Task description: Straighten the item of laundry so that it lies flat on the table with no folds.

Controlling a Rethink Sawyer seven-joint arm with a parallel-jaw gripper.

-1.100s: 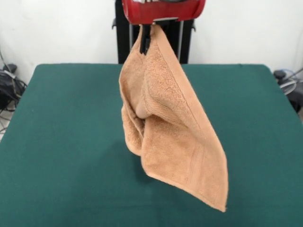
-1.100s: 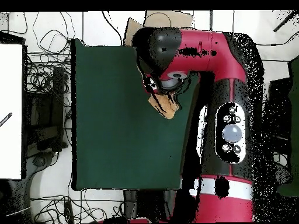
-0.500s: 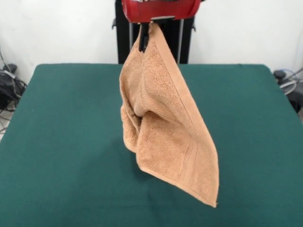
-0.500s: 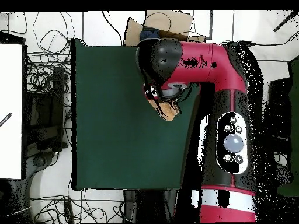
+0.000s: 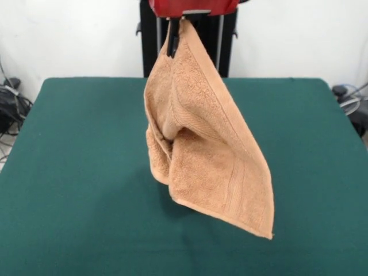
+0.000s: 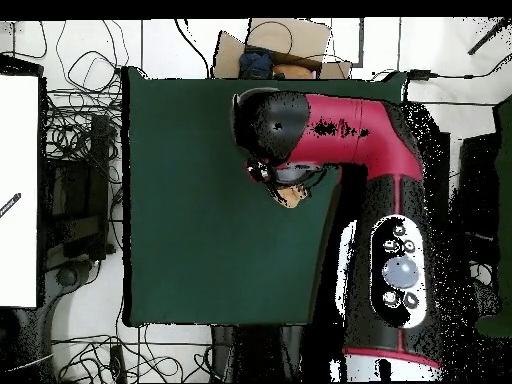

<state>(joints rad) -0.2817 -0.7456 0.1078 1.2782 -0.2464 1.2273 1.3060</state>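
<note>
The gripper (image 5: 175, 35) sits at the top edge of the front view, its dark fingers (image 5: 171, 45) pinched on one corner of the towel (image 5: 198, 138), just under the red arm (image 5: 192, 6). Everything else of the peach-orange cloth hangs straight below that grip, clear of the table (image 5: 75, 172) as far as the front view shows.

Below and to the left of the gripper, the towel bulges into a rounded fold, with a doubled edge running down its left side. Directly beneath the gripper a vertical crease runs through the cloth, and a pocket-like tuck sits about halfway down. Below and to the right, the towel spreads out into a wide flap with a woven band near the hem, ending in a pointed corner that is the lowest and rightmost part, far from the gripper.

In the overhead view the red and black arm (image 6: 340, 130) reaches over the dark green table (image 6: 200, 220) and hides nearly all of the cloth; only a small peach scrap of towel (image 6: 292, 194) peeks out beside the arm's head.
</note>
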